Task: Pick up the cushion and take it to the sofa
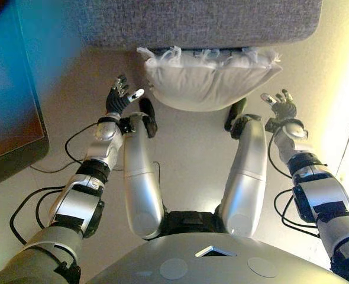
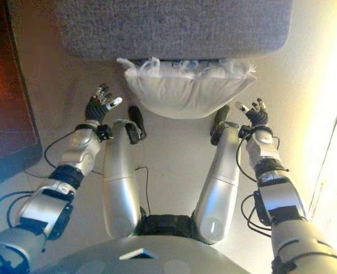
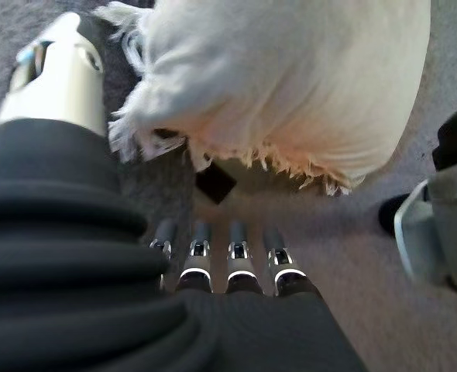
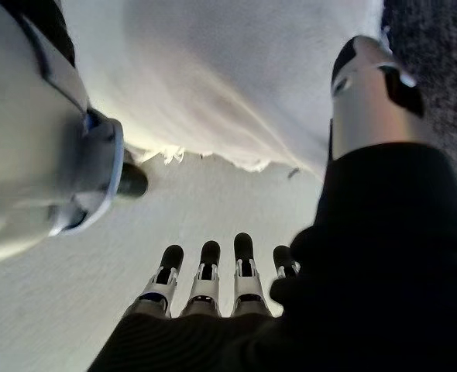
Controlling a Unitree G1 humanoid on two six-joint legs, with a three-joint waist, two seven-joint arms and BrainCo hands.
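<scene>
Cushion point(image 1: 210, 83) is lying on the floor point(image 1: 192, 148) against the sofa point(image 1: 198, 21). We are holding left hand point(image 1: 120, 97) and right hand point(image 1: 283, 106) open, empty, flanking it for a two-sided scoop.

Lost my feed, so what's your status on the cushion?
Left hand open, right hand open, flanking the cushion, neither touching. Cushion on floor against the sofa base. Nothing in the way.

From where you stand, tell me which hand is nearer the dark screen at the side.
The left hand: it hovers open beside the cushion, on the screen's side; the right hand is opposite.
</scene>
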